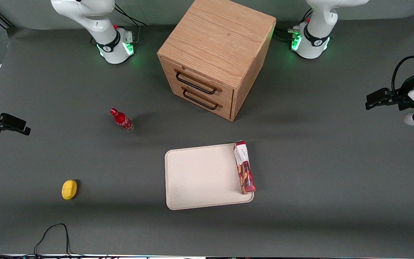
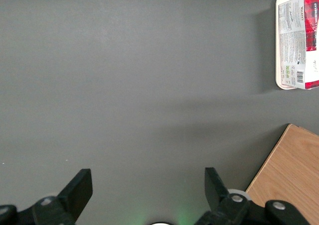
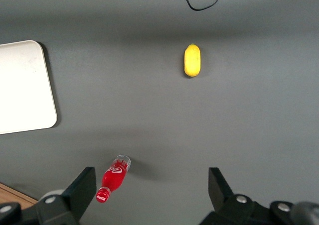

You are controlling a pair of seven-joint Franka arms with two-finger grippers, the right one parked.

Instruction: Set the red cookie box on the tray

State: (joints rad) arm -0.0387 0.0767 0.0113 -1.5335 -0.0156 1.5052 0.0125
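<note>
The red cookie box [image 1: 244, 167] lies on the tray [image 1: 199, 176], along its edge toward the working arm's end. The end effector [image 1: 372, 100] hangs open and empty above the worktop [image 1: 318, 162], well apart from the tray.

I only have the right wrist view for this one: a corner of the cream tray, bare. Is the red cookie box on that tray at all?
Observer: Yes. The red cookie box lies flat on the tray, along its short edge toward the working arm's end.
Operator: Is the working arm holding it?
Observer: No. The pincer is open with nothing in it, over bare table toward the working arm's end, well apart from the tray.
Operator: Anything else near the tray?
Observer: A wooden drawer cabinet stands farther from the front camera than the tray, with both drawers shut.
</note>
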